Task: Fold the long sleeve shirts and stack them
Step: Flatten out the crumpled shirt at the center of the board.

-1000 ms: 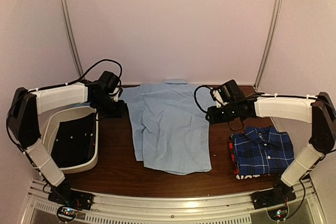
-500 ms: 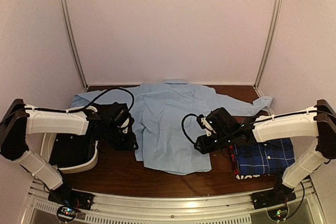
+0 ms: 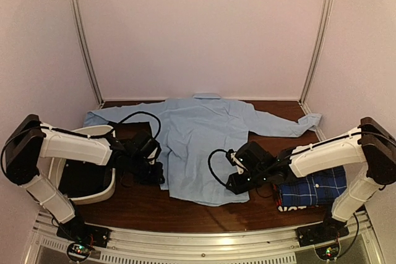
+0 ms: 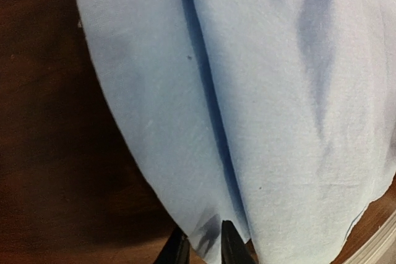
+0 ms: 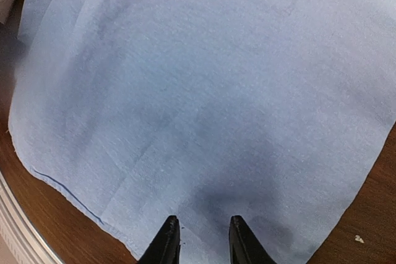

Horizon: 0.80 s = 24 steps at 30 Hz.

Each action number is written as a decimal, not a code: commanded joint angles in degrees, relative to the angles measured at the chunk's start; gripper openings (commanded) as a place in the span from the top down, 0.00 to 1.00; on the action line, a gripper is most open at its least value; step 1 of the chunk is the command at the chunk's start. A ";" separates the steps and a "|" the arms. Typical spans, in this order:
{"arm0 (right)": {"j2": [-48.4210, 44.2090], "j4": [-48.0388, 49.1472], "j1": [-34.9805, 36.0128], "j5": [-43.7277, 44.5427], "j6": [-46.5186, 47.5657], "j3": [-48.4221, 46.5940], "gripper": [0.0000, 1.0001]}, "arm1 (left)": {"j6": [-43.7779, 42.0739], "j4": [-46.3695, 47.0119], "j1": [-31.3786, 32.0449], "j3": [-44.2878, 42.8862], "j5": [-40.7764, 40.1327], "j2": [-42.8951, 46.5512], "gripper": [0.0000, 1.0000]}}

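The light blue shirt lies flat in the middle of the table, collar at the back and sleeves spread left and right. My left gripper sits at its lower left edge. In the left wrist view the gripper is narrowly open, with the shirt's hem between the fingertips. My right gripper hovers at the lower right hem. In the right wrist view the gripper is open over the cloth. The folded blue plaid shirt lies at the right on a red/black one.
A white bin with black lining stands at the left, close beside my left arm. The brown table ends at a metal rail in front. Walls close the back and both sides.
Both arms have moved from the back of the table toward the front, down to the shirt's lower hem. The sleeves, mostly hidden by the arms a second ago, now show spread out.
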<state>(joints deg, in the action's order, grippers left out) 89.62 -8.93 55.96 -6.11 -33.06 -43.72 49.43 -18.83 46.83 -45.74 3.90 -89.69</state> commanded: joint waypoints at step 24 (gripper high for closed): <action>-6.68 -7.11 0.94 0.87 -1.62 12.09 0.72 | -4.09 -30.32 0.08 -0.05 -10.59 9.05 1.00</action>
<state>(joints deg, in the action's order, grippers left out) 83.99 -8.47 56.53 -5.28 -33.56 -34.59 47.31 -42.92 46.98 -45.30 -5.52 -81.41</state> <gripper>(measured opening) 0.278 0.006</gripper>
